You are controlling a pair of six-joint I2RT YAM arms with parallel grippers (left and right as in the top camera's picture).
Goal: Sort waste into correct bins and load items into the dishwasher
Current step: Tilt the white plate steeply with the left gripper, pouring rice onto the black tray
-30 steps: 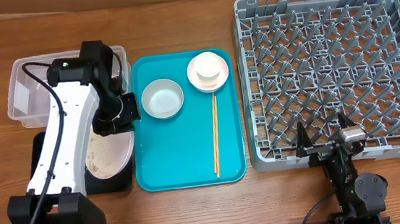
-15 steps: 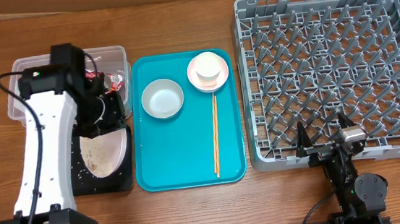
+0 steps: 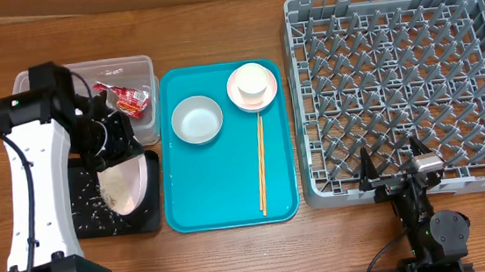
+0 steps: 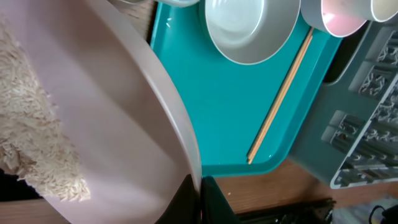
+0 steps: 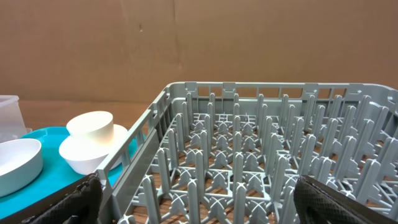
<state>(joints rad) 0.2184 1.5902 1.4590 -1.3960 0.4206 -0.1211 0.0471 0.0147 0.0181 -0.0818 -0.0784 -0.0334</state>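
A teal tray [image 3: 220, 182] lies on the wooden table [image 3: 322, 243], with a brown cardboard wall [image 5: 186, 43] behind.

**A:** Finishes on my setup, quick?
**B:** Pink plate [image 4: 112, 112]: smooth, glossy. Rice grains [image 4: 31, 112]: matt, rough clump. Teal tray [image 4: 230, 118]: shiny plastic.
**A:** Re chopsticks [image 4: 281, 92], dish rack [image 5: 249, 155]?
**B:** Chopsticks matt wood; dish rack grey plastic, matt. Table [image 3: 235, 255]: wood w/ grain.

Overhead looks straight down; my left wrist hangs close beside the teal tray [image 4: 230, 118]; my right, low, faces the dish rack [image 5: 249, 168], tray lower left.
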